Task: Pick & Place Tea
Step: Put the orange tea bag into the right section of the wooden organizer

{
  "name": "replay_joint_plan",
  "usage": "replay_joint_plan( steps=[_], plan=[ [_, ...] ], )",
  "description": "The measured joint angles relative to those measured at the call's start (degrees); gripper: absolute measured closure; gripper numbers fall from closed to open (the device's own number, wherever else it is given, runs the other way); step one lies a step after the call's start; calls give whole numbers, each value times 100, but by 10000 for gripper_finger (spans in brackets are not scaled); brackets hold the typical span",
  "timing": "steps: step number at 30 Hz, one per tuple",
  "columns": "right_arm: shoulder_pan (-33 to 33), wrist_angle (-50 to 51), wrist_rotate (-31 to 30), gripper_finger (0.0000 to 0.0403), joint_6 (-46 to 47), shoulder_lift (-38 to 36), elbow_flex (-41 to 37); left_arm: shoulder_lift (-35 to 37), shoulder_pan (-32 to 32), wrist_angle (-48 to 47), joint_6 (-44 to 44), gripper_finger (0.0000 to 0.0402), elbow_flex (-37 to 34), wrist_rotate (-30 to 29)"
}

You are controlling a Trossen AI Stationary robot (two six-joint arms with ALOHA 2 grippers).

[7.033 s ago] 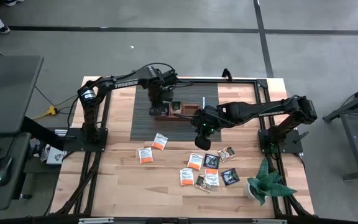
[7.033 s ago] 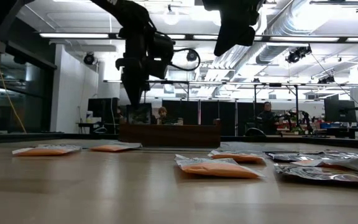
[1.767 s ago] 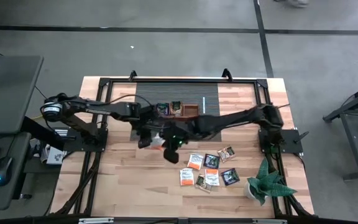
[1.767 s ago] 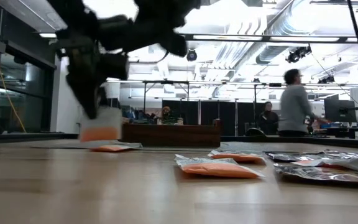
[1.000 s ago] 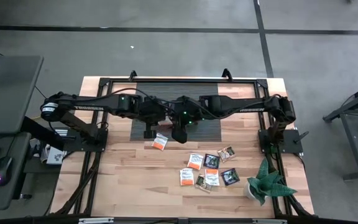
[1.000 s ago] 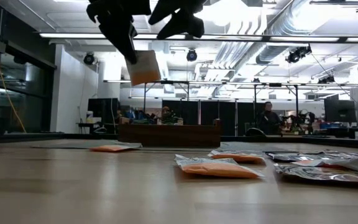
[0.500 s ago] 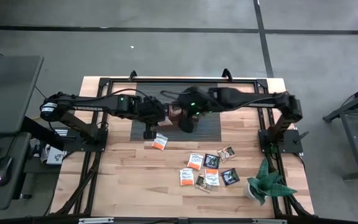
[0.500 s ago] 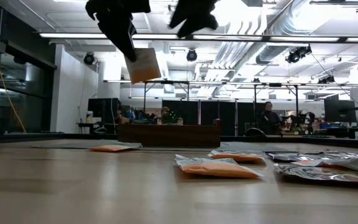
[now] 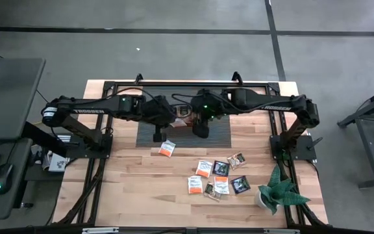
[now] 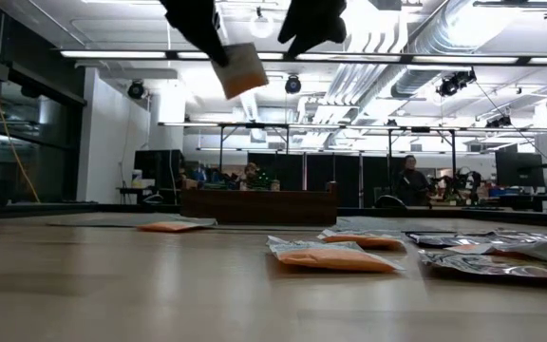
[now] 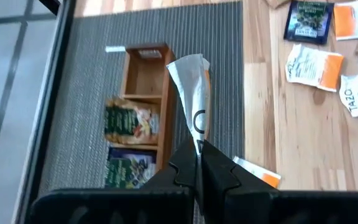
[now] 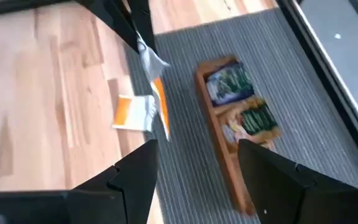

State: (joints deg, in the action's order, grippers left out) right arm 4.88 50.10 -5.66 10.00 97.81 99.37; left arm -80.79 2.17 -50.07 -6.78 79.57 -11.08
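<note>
The left gripper holds an orange-and-white tea sachet pinched edge-on in clenched jaws above the wooden tray — its empty end compartment lies at about eleven o'clock — while the right gripper hovers released nearby.

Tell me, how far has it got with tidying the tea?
Two sachets already lie in the wooden tray; its third compartment looks empty. The left gripper holds an orange-and-white sachet above it, the right gripper open nearby. About nine sachets are left on the table.
</note>
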Motion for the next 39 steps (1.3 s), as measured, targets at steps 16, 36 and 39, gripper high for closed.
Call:
replay_joint_plan(
  steps=[16,36,39],
  plan=[
    [-77,-920,512,185,48,184,4,-2,2,-121,-50,401,448,-128],
    [-80,-1138,423,368,152,248,4,-4,2,-546,-48,401,597,-106],
    [-80,-1147,452,397,180,248,4,-4,2,-544,-48,401,597,-106]
  ],
)
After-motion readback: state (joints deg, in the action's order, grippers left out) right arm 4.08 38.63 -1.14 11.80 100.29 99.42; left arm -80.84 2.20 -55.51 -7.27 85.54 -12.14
